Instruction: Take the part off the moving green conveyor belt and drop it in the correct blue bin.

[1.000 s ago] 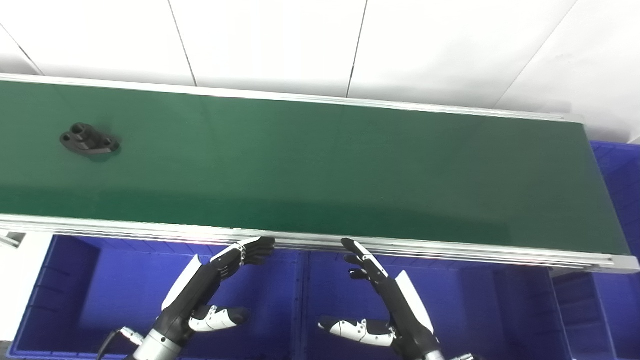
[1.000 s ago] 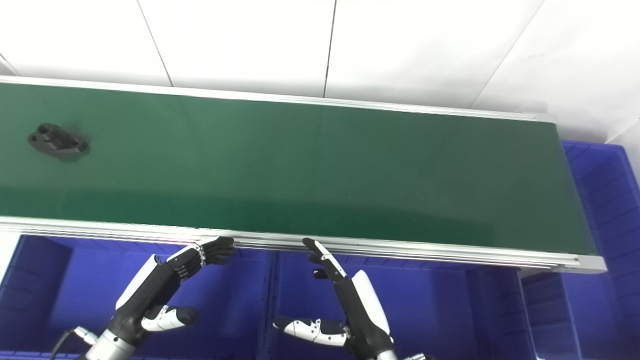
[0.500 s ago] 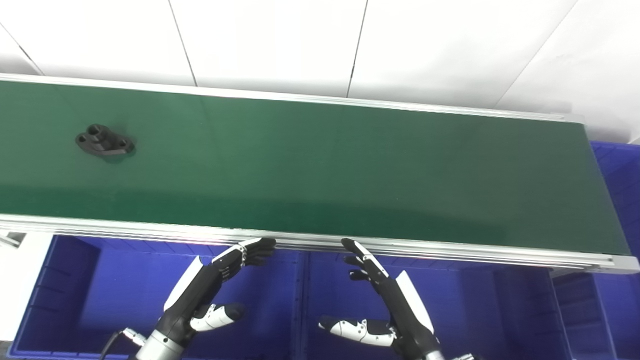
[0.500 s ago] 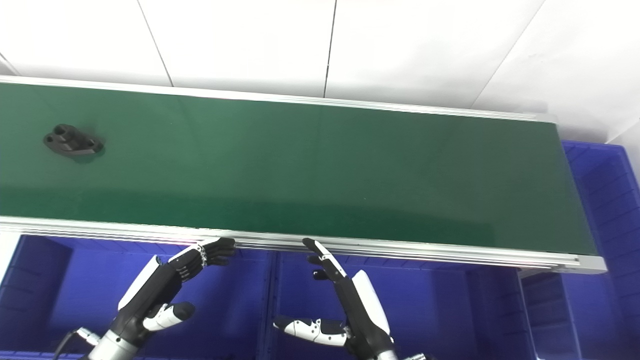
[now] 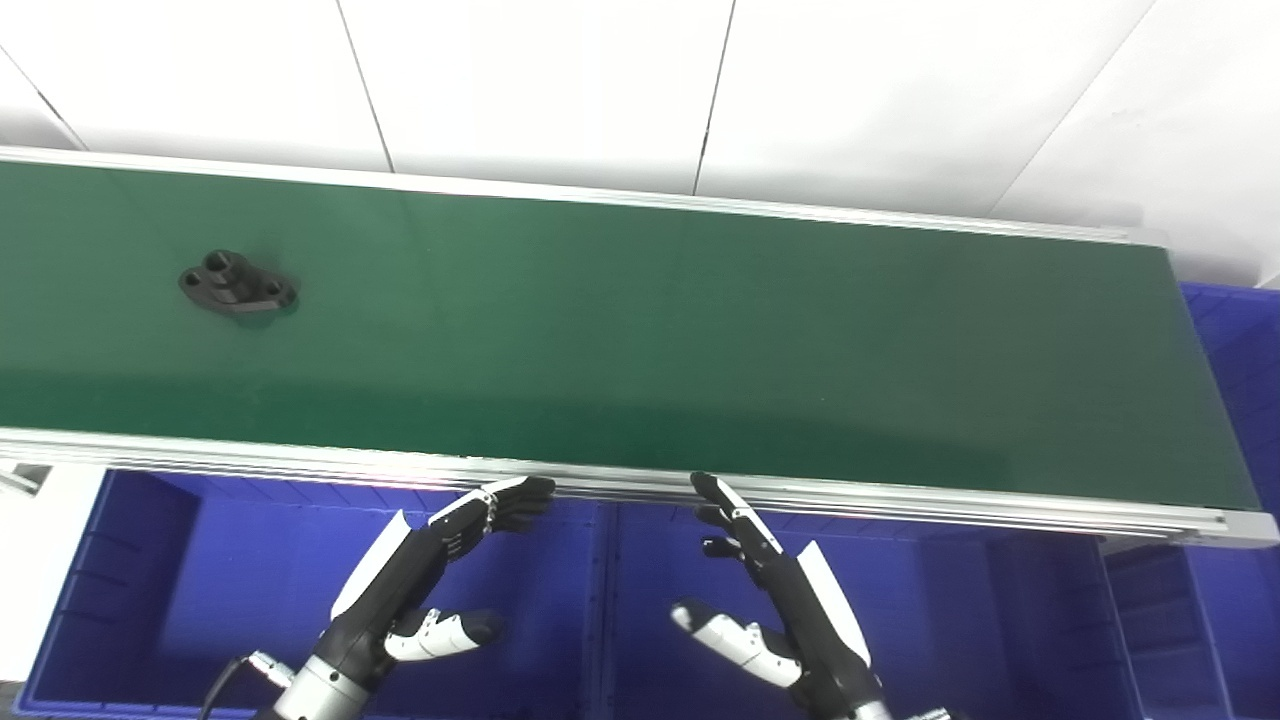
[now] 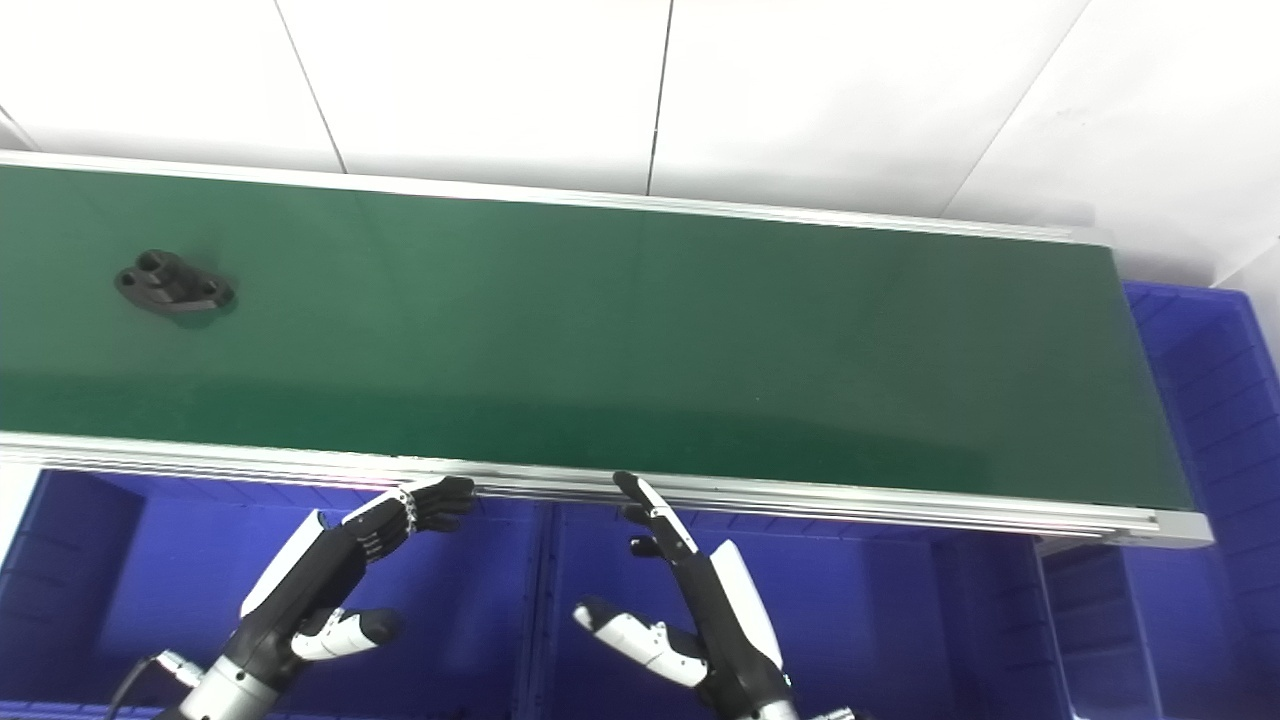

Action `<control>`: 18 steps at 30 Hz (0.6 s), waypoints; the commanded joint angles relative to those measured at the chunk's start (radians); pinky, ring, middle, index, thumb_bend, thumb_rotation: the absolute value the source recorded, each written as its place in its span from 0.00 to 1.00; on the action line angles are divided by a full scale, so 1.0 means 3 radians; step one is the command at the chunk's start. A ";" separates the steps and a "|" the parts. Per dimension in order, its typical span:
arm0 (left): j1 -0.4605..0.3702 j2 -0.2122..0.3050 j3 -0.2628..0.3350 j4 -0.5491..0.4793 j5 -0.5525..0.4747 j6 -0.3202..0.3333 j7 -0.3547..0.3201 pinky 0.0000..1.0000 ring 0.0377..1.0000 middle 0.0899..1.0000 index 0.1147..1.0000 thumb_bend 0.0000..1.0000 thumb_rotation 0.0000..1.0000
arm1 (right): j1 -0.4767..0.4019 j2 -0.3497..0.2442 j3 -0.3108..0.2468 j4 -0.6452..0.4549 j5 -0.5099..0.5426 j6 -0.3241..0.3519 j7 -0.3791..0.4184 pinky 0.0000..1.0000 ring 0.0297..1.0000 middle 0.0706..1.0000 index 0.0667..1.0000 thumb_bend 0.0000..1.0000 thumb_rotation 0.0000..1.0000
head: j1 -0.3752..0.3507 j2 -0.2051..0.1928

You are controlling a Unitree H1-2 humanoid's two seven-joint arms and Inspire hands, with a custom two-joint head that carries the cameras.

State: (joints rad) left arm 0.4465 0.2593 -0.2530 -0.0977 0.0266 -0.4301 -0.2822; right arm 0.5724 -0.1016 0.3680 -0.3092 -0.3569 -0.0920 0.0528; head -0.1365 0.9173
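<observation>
A black flanged part [image 5: 238, 285] with holes lies on the green conveyor belt [image 5: 640, 330] at its far left. My left hand [image 5: 415, 580] hovers open below the belt's near rail, over a blue bin, fingers curled a little toward the rail. My right hand [image 5: 775, 590] is open too, fingers stretched up toward the rail and thumb out to the left. Both hands hold nothing and are far from the part.
Blue bins [image 5: 230, 590] sit in a row under the belt's near edge, split by a divider [image 5: 603, 600]. Another blue bin [image 5: 1235, 340] stands past the belt's right end. A white wall runs behind the belt.
The black part has ridden the belt to the right. My right hand rose slightly and its thumb lifted; the left hand barely moved.
</observation>
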 commanded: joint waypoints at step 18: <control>0.0014 -0.0061 -0.0122 0.0039 0.0193 -0.0132 0.0172 0.76 0.80 0.81 0.78 0.78 0.80 | 0.0055 -0.0082 -0.0035 0.0096 0.0226 -0.0257 0.0002 0.84 0.89 0.93 0.92 0.75 1.00 | 0.0656 -0.0497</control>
State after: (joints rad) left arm 0.4462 0.2504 -0.2788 -0.0836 0.0731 -0.4303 -0.2528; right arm 0.5776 -0.1163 0.3585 -0.2771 -0.2994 -0.0939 0.0554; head 0.0595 0.7673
